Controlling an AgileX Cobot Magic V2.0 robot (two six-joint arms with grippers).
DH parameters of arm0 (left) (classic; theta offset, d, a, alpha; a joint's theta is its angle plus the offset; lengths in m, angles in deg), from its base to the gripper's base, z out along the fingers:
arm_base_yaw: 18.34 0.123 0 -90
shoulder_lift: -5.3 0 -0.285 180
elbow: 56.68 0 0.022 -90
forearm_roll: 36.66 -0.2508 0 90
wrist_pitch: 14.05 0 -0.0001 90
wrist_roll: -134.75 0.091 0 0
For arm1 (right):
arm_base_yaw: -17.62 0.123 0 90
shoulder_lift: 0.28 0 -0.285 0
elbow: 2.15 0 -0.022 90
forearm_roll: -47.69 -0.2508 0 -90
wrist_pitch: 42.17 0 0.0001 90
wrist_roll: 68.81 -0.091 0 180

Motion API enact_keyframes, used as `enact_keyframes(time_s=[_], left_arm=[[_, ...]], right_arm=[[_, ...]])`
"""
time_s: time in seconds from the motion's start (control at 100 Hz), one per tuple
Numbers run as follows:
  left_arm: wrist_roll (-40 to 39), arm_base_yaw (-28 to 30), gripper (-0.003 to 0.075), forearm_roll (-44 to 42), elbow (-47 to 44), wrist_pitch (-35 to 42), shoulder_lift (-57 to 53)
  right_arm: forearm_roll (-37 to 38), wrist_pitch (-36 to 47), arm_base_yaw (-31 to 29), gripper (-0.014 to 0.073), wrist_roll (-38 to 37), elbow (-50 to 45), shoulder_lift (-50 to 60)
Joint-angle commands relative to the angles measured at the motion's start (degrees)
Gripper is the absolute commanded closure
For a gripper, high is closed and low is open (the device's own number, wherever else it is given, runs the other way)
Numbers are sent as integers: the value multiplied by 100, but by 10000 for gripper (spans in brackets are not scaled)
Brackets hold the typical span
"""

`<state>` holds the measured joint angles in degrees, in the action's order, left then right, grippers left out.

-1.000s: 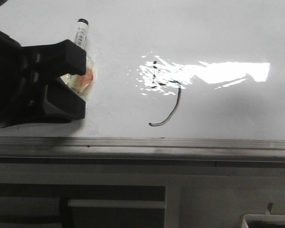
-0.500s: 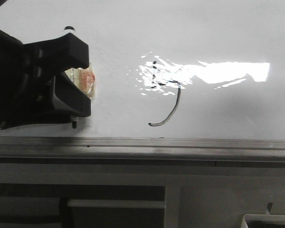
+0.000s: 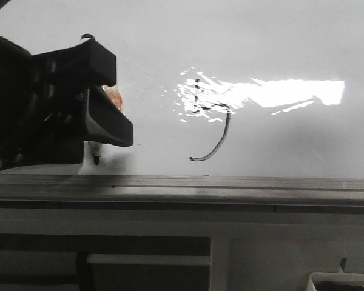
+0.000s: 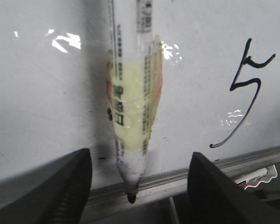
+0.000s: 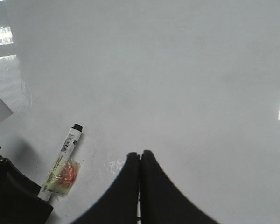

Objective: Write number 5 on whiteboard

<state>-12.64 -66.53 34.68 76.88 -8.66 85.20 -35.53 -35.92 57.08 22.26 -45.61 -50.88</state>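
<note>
Near the front edge of the whiteboard (image 3: 279, 36), the number 5 (image 3: 211, 118) is already drawn: a short vertical, a small crossbar and a long hooked tail, partly crossed by the bright glare patch (image 3: 291, 92). In the left wrist view the number 5 (image 4: 245, 91) reads clearly, with its tail ending just above the grey edge rail (image 3: 230, 185).

Well to the left of the figure, the marker (image 4: 130, 102) lies flat on the board. Its black tip points toward the rail and sits just short of the rail's edge. A yellowish wrap with a red patch covers its middle. The right wrist view shows the marker (image 5: 60, 163) free on the white surface, its capped end pointing away from the rail.

The left gripper (image 4: 137, 186) is spread wide, one finger on each side of the marker's tip end, with no contact visible. The right gripper (image 5: 140, 186) hangs over bare board, its fingers pressed together and holding nothing.

Judgement: the writing is done and the marker is released. Risks from here:
- A left finger dragged sideways could roll the marker toward the fresh strokes and smear them.
- A nudge toward the rail could push the tip over the edge, marking the rail or dropping the marker off the counter.

Containers: a light tray corner (image 3: 343, 280) shows below the board; its contents cannot be determined.
</note>
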Motion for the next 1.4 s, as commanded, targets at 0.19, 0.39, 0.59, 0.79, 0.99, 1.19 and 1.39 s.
enact_keyframes(time_s=[0.19, 0.39, 0.59, 0.79, 0.99, 1.19, 1.39], left_arm=[[-21, 87, 184, -373, 47, 714, -737], [8, 87, 185, -735, 47, 685, -1658], [649, 87, 276, -1197, 34, 622, -2786], [1620, 87, 594, -1197, -202, 338, -3824], [1651, 87, 741, -1134, -649, 311, -4383], [1641, 87, 741, -1053, -720, 273, -4400], [1641, 87, 741, -674, -720, -539, -4400]], right_arm=[[-41, 68, -15, 659, -15, 160, 54], [-140, 43, -15, 659, -15, 160, 76], [-149, -170, -15, 659, -4, 19, 677], [-149, 279, -15, 660, 4, -1063, 2180], [-260, 388, -15, 660, 4, -1997, 3791], [-460, 524, -15, 659, 4, -2168, 4405], [-487, 652, -15, 659, 4, -2168, 4391]])
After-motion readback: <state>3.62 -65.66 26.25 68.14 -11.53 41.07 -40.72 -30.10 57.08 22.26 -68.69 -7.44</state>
